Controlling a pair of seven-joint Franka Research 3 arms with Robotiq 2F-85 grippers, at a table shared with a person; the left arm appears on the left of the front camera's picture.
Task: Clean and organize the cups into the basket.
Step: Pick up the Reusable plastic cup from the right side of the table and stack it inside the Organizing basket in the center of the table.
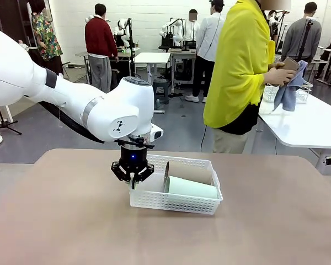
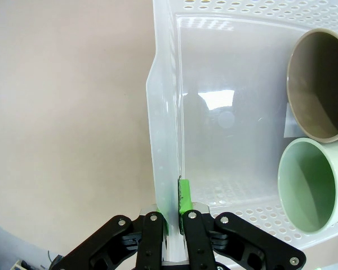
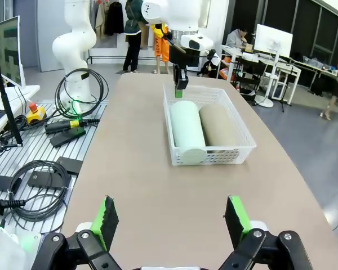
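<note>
The basket [image 1: 174,203] sits near the middle of the table [image 1: 55,221], with bare tabletop on every side of it: wide room toward the near edge and to both sides, less toward the far edge, where a person [image 1: 240,66] in a yellow top stands just beyond the table, turned to another table and holding a grey-blue cloth [image 1: 289,91]. In the right wrist view one long table edge runs beside a metal grating strewn with cables [image 3: 39,180]. Both cups lie on their sides inside the basket, side by side and touching, filling most of its floor. The green cup [image 1: 190,187] is on the robot's side. The brown cup [image 3: 217,126] lies behind it, and from the front it is partly hidden, with much of its side and part of its mouth showing. What the person's hands hold besides the cloth is a brown cup. The left gripper [image 1: 133,185] points straight down at the basket's short end by the cup mouths, its jaws pinched tight on the thin plastic wall, one green pad [image 2: 184,194] inside and the other finger outside; its wrist view cuts off the cups at the frame edge. The right gripper [image 3: 170,222] hangs over bare table well apart from the basket, jaws spread wide, gripping nothing.
</note>
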